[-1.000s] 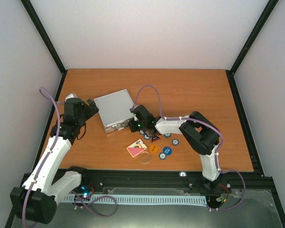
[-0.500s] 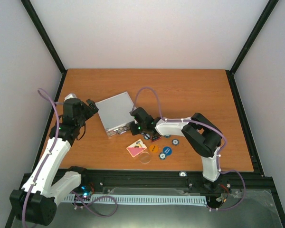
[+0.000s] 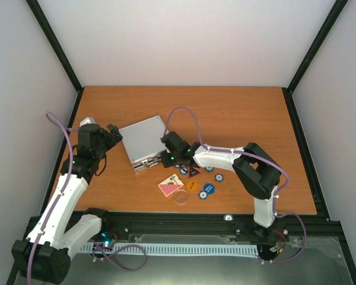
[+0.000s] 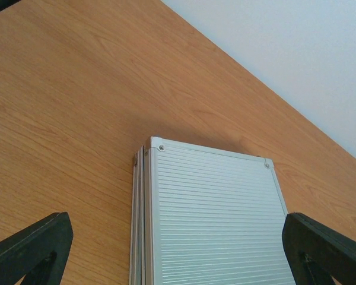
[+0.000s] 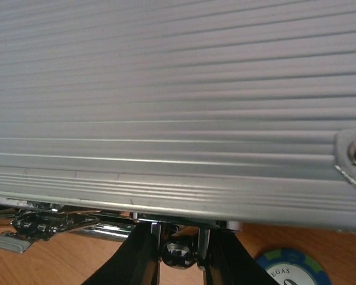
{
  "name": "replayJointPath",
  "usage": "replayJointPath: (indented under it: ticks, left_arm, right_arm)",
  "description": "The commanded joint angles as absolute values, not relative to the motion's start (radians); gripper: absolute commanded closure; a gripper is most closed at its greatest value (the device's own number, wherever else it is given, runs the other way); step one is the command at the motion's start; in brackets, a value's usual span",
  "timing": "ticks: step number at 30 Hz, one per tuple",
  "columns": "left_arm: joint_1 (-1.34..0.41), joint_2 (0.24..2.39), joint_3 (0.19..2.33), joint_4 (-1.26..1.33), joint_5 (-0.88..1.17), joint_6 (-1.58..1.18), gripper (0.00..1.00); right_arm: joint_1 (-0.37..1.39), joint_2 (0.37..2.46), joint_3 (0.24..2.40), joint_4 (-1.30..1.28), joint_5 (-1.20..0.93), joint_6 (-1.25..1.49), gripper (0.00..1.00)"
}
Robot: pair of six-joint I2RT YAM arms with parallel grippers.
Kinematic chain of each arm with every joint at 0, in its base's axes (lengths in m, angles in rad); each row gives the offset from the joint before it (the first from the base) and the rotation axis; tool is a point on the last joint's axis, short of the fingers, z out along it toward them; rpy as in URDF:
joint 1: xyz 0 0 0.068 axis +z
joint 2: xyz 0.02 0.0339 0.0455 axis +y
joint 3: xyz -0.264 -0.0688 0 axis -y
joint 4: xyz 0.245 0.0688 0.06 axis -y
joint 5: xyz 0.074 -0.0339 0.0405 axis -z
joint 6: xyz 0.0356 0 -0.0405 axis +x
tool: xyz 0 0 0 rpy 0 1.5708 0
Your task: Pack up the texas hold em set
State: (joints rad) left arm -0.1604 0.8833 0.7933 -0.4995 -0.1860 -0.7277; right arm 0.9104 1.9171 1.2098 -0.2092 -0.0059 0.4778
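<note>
Since a second ago the right end effector (image 3: 165, 158) has moved slightly at the front edge of the silver aluminium case (image 3: 142, 138), and the case has shifted a little on the counter (image 3: 237, 119). The case lies flat with its lid shut.

In the right wrist view, the right end effector's fingers (image 5: 136, 258) stand close together on either side of a small chrome fitting (image 5: 177, 252) under the lid's edge. Whether they actually clamp it cannot be told. A chrome latch (image 5: 41, 225) sits just to that end effector's left. It is probably placed there to work the front hardware and open the lid.

The left end effector (image 3: 115, 133) is spread wide at the opposite edge, hovering well above the case without touching it.

Still unpacked, just behind and beside the right end effector, lie the red-black triangle (image 3: 193, 173), pink card deck (image 3: 170, 186), orange disc (image 3: 191, 185), blue disc (image 3: 207, 190), clear disc (image 3: 181, 197) and a blue-white chip (image 3: 218, 176).
</note>
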Motion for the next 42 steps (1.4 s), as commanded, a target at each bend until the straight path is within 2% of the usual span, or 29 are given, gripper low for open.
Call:
replayJointPath:
  ticks: [1,29,42]
  left_arm:
    - [-0.167,0.849,0.803,-0.523,-0.187,-0.711,0.00]
    - [-0.167,0.788,0.849,-0.579,-0.198,-0.687,0.00]
    - [-0.167,0.670,0.828,-0.596,-0.087,-0.633,0.00]
  right_arm:
    - [0.929,1.842,1.242,-0.204,0.029,0.479,0.97]
    - [0.931,1.786,1.432,-0.306,0.084,0.418,0.97]
    - [0.931,1.796,1.557,-0.325,0.118,0.401,0.97]
